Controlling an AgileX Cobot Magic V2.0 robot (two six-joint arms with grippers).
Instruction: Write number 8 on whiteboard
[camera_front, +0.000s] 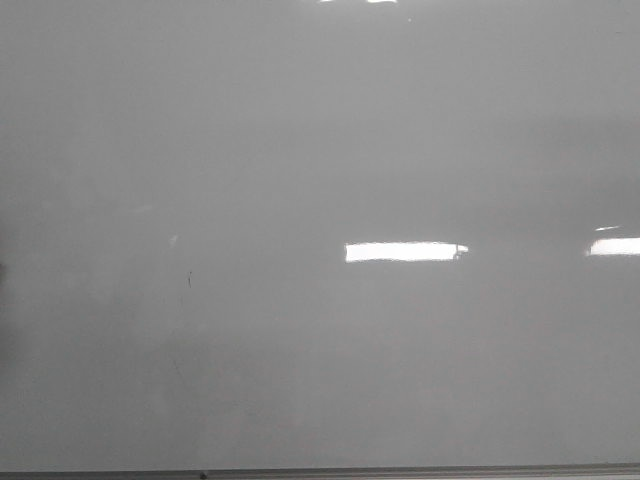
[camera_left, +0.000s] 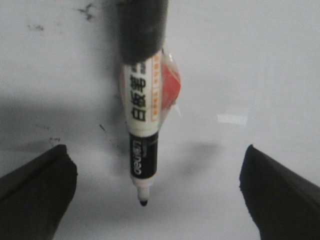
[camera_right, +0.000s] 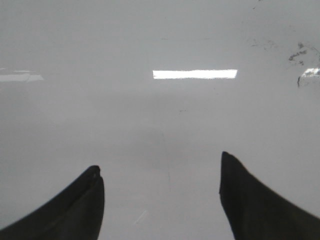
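Note:
The whiteboard (camera_front: 320, 150) is a glossy pale grey surface that fills the front view. No number 8 shows on it, and no gripper appears in that view. In the left wrist view my left gripper (camera_left: 155, 147) is open wide over the whiteboard (camera_left: 240, 60). A black-and-white marker (camera_left: 142, 110) with an orange label sits between the fingers, and neither finger touches it. Its uncapped black tip (camera_left: 143, 202) points toward the camera's near edge. My right gripper (camera_right: 159, 160) is open over bare whiteboard (camera_right: 160, 115) with nothing between its fingers.
A thin grey frame edge (camera_front: 400, 471) runs along the board's near side. A tiny dark speck (camera_front: 189, 280) marks the board left of centre. Old ink smudges (camera_left: 87, 10) lie near the marker, and more smudges (camera_right: 300, 52) lie ahead of the right gripper.

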